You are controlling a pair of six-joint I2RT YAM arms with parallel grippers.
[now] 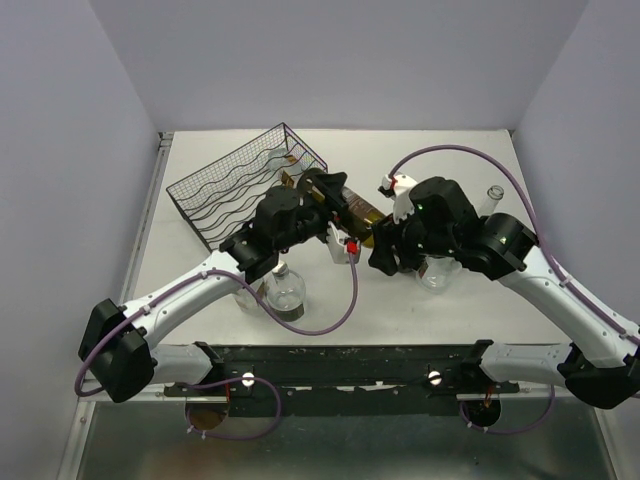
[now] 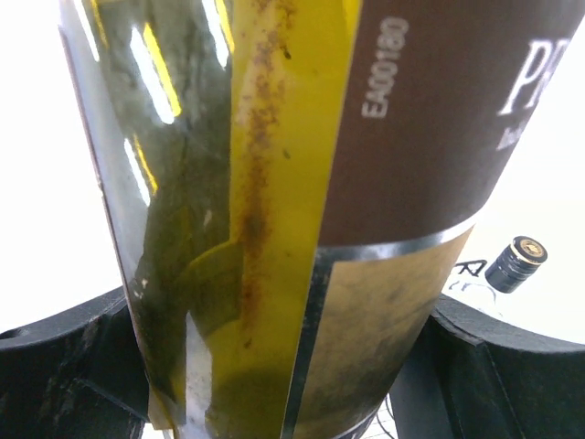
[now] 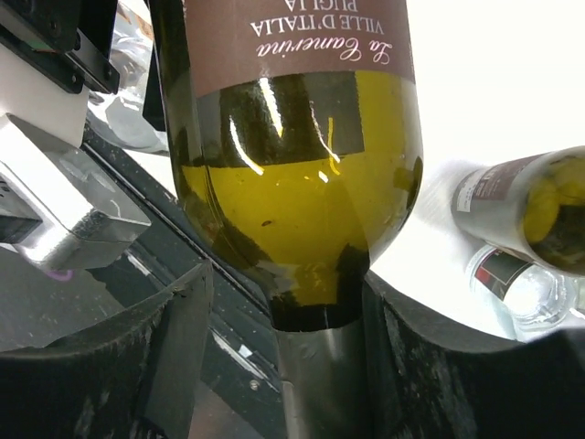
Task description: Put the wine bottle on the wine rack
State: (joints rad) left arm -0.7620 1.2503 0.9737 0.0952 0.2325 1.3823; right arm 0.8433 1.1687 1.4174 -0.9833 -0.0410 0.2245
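The wine bottle [image 1: 362, 212], green glass with a brown label, is held off the table just right of the black wire wine rack [image 1: 240, 185]. My left gripper [image 1: 325, 190] is shut on the bottle's wide body [image 2: 274, 229], a black finger [image 2: 64, 366] pressing each side. My right gripper [image 1: 378, 245] stands open around the foil-wrapped neck [image 3: 320, 384]. Its right finger [image 3: 439, 366] lies against the neck, while its left finger [image 3: 137, 366] is a gap away.
A clear round bottle [image 1: 285, 290] stands under the left arm and another [image 1: 440, 270] under the right arm. A third bottle [image 1: 494, 195] stands at the far right. The right wrist view shows two bottles [image 3: 530, 206] below on the white table. A black bottle cap [image 2: 516, 262] shows in the left wrist view.
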